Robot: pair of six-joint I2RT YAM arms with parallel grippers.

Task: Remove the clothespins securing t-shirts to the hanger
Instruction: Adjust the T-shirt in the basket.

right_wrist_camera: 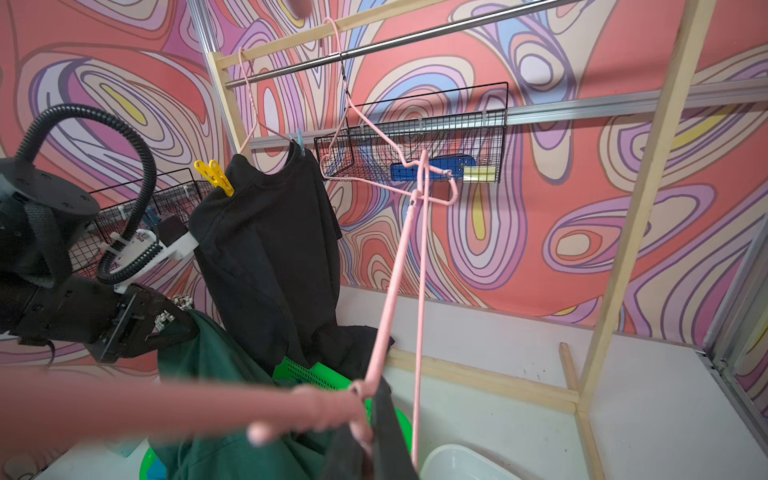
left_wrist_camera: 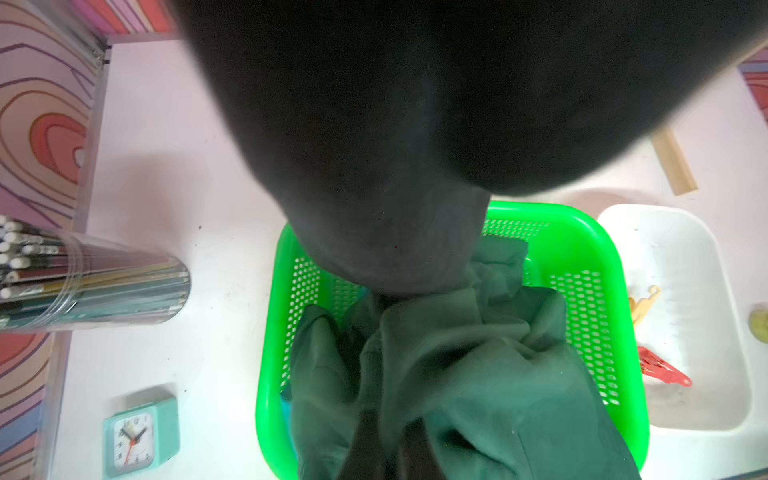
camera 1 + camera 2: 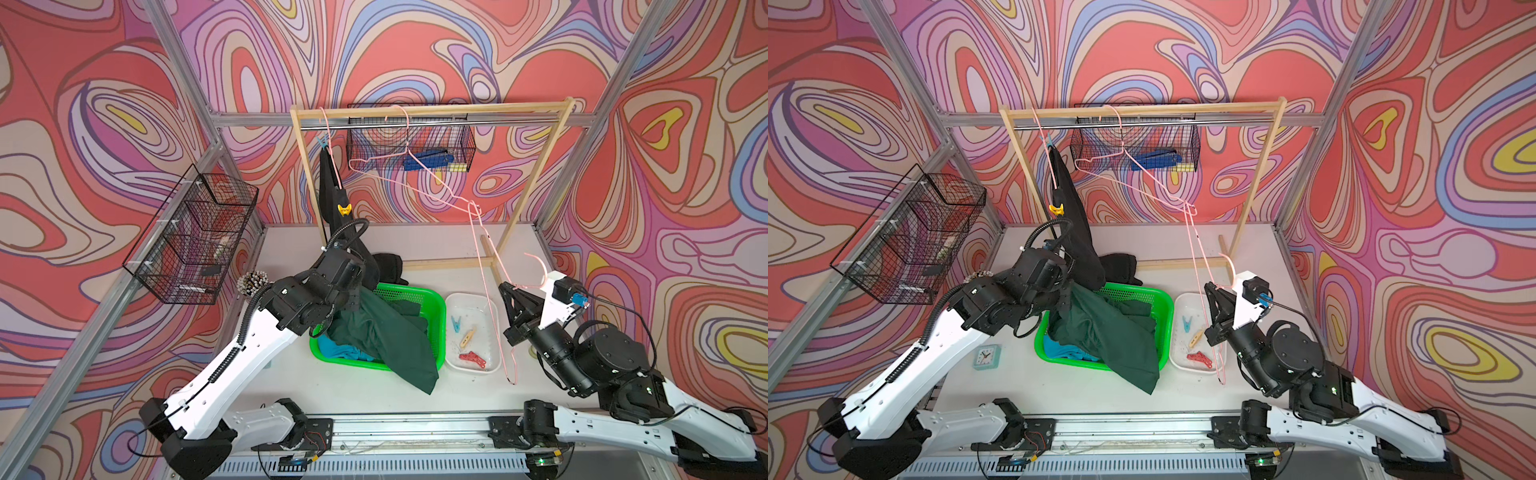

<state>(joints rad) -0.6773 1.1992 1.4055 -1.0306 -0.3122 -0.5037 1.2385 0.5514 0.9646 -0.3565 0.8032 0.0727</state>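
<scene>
Pinching the dark green t-shirt (image 3: 390,332) over the green basket (image 3: 432,299), the left end effector (image 1: 176,322) looked ready to drop it in; the right end effector (image 3: 510,289) gripped a bare pink hanger (image 1: 391,291). Above the left one, a yellow clothespin (image 3: 344,210) and a light blue clothespin (image 3: 322,142) pinned the black t-shirt (image 1: 270,249).

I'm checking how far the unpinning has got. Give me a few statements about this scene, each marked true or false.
1. A yellow clothespin is clipped to the hanging black t-shirt. True.
2. The white tray is empty. False: it holds a blue clothespin, a beige clothespin and red clothespins.
3. The dark green t-shirt hangs from the rack. False: it lies in the green basket, spilling over its rim.
4. The right gripper is shut on a pink hanger. True.
</scene>
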